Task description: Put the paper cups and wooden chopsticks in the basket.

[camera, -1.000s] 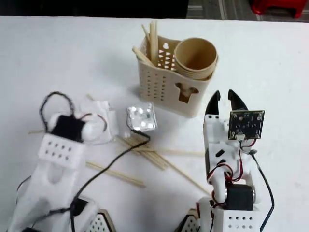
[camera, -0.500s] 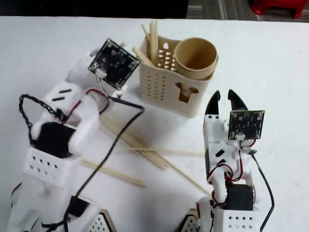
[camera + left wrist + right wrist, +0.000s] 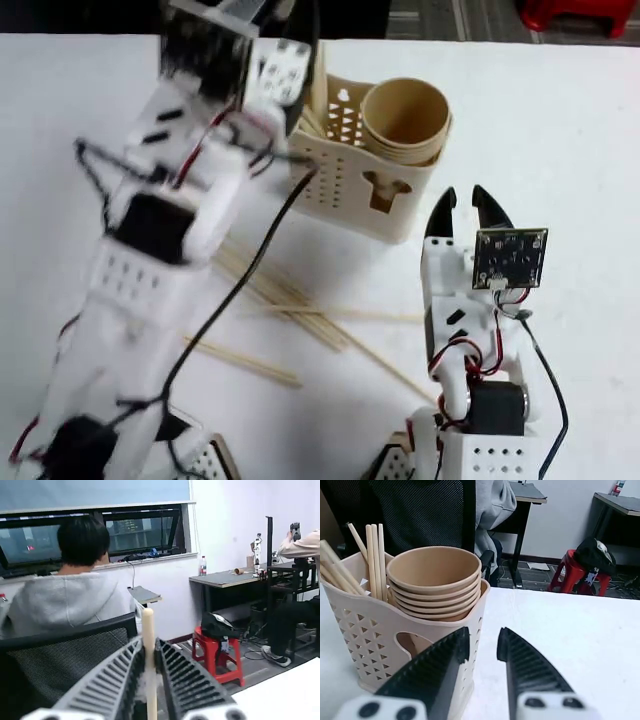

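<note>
The left hand (image 3: 148, 680) is clamped on a single chopstick (image 3: 148, 630), which stands upright between the jaws with its end poking above them. Holding it on end like this is likely so it can go down into the basket lengthwise rather than lie across the rim. In the high view that arm is raised over the far left corner of the basket (image 3: 345, 185), a fair sign that this stick is about to be dropped in.

The right hand (image 3: 483, 640) holds nothing, its jaws a narrow gap apart, and it rests low just near and right of the basket, out of the other arm's way.

Inside the basket, a stack of paper cups (image 3: 405, 115) fills the right side, nested to save room, and the standing chopsticks (image 3: 374, 560) lean in the left compartment.

Nearer, on the surface (image 3: 560, 150), several loose chopsticks (image 3: 290, 300) lie crossed in a heap between the two arms, so by my reading the cups are done and the sticks are only partly gathered
</note>
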Tool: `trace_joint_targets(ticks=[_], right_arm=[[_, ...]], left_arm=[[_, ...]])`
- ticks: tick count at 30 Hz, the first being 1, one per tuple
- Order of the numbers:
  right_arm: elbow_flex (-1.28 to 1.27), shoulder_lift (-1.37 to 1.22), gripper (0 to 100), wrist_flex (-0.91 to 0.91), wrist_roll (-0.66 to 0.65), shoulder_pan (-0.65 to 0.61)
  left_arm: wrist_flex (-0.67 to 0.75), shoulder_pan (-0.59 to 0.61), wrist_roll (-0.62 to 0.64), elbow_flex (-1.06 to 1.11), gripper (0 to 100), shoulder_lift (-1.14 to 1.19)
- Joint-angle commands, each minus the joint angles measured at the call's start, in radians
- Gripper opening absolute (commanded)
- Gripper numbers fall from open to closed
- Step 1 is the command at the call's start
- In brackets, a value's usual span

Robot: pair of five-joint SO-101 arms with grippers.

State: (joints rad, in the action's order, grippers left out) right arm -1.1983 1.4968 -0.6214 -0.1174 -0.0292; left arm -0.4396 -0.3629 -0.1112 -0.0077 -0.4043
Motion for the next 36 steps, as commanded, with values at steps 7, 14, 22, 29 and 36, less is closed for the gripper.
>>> trace_joint_targets(ticks=[7, 14, 22, 29, 36], right_arm=[[0.009, 0.01, 10.7, 0.025, -0.009, 0.012], [0.009, 0.01, 10.8, 0.025, -0.009, 0.012], [0.008, 0.01, 10.8, 0.025, -0.009, 0.012], [0.008, 0.01, 10.7, 0.025, -0.009, 0.012], [0.008, 0.01, 10.7, 0.025, -0.009, 0.012]], left_arm=[[0.023, 0.004, 0.051, -0.278, 2, 0.317], [-0.17, 0.012, 0.052, -0.285, 11, 0.349], [-0.502, 0.099, 0.044, -0.361, 12, 0.277], [-0.878, 0.166, -0.199, -0.358, 12, 0.142], [-1.134, 0.199, -0.44, -0.333, 16, 0.061]])
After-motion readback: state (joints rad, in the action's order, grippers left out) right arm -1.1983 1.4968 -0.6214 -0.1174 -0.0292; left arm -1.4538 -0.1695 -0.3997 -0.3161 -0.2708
